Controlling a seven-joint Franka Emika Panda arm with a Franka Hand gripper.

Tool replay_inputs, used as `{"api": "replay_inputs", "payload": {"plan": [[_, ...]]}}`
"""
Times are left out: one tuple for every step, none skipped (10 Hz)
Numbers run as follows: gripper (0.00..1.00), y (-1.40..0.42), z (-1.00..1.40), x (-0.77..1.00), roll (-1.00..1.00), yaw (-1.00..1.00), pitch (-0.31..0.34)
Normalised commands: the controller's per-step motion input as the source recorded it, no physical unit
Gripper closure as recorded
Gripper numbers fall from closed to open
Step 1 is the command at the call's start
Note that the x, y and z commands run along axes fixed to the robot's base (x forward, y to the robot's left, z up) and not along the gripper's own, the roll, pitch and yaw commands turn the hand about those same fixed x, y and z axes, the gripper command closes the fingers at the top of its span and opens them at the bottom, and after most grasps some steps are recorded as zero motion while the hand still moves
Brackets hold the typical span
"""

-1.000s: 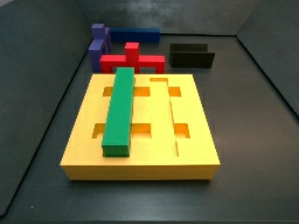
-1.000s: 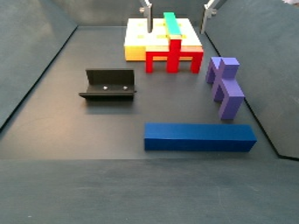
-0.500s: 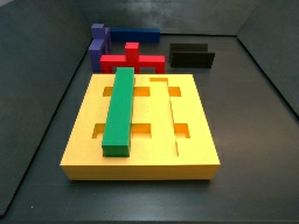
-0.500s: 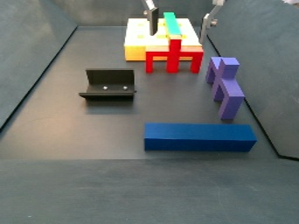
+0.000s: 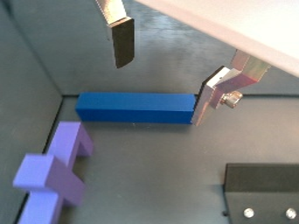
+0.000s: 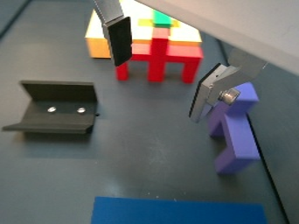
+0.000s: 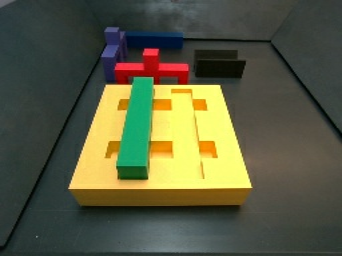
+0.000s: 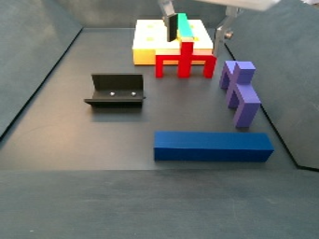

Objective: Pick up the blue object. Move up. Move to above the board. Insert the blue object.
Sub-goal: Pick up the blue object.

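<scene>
- Side view nearest the work shows the blue bar lying flat on the dark table, closest to that camera and untouched by anything.
- Just beyond it stands the purple block, near the bar's right-hand end but apart from it; the fixture sits well off to the other side.
- Farther back come the red piece and then the yellow board, with the green bar already lying in one of its grooves.
- At the far top edge of that view the hand hangs high above the table between the red piece and the blue bar, only partly in frame.
- Both wrist views show its two silver fingers spread wide with nothing between them; the hand is empty.
- From the opposite side view, the board fills the foreground, and the blue bar shows only as a strip at the back, behind the red piece.
- Judgement: the pick-up has not begun. The hand needs to travel over the bar's middle, turn so its fingers straddle the narrow width, and come straight down.
- Gripping near the centre should keep the long bar level for insertion.
- Keeping clear of the purple block matters; a finger landing at that end could nudge it.
</scene>
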Motion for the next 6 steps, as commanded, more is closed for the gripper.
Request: {"api": "replay_inputs", "payload": {"plan": [[0.0,0.25,-0.16,-0.14,0.0,-0.75,0.0],[0.0,0.29,-0.17,-0.16,0.0,-0.7,0.0],[0.0,0.33,-0.16,-0.18,0.0,-0.66,0.0],[0.0,0.37,-0.15,-0.19,0.0,-0.61,0.0],[0.0,0.37,-0.22,-0.16,0.0,-0.63,0.0],[0.0,0.32,-0.31,-0.07,0.0,-0.7,0.0]]}}
